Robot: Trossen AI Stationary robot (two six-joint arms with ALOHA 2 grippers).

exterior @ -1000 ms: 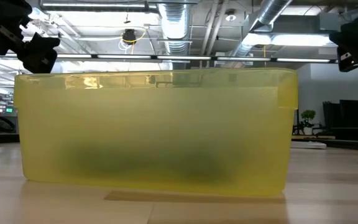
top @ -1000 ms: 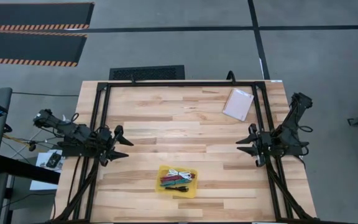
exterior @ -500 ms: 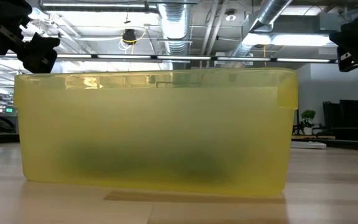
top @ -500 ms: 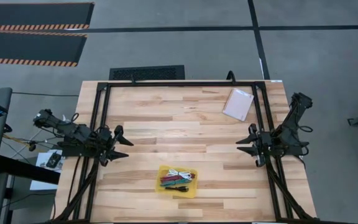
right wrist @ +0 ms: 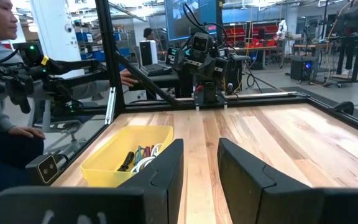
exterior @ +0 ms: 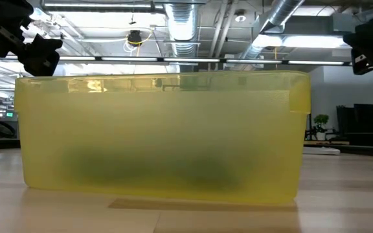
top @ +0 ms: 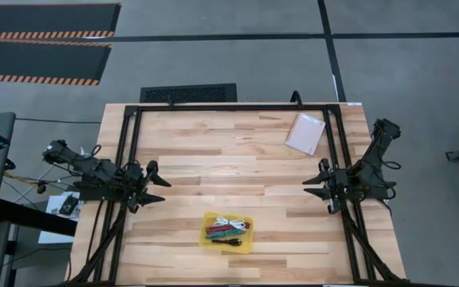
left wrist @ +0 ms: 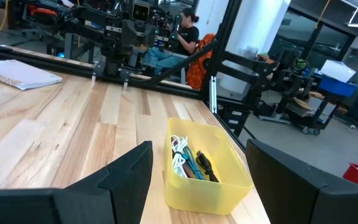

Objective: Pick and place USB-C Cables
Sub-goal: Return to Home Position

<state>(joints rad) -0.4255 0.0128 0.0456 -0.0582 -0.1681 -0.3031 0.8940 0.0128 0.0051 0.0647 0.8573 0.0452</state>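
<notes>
Surface (top: pixel 213 151) is holding tray (top: pixel 237 248) w/ cables (top: pixel 225 229); left end effector (top: pixel 156 185) & right end effector (top: pixel 315 178) are both gaping, empty. Neither arm is risking a tray bump.

Both arms are parked, folded low at opposite sides of the bench (top: pixel 229 159). Left arm (top: pixel 94 177) sits over the left edge, wrist roughly level. The left tool (top: pixel 156 184) points inward toward the middle, fingers (left wrist: pixel 126 177) spread wide, nothing between them. Right arm (top: pixel 369 167) mirrors it over the right edge. The right tool (top: pixel 315 178) faces inward, its fingers parted with a narrower gap, nothing held. Tools are well apart, facing each other across the bench.
</notes>
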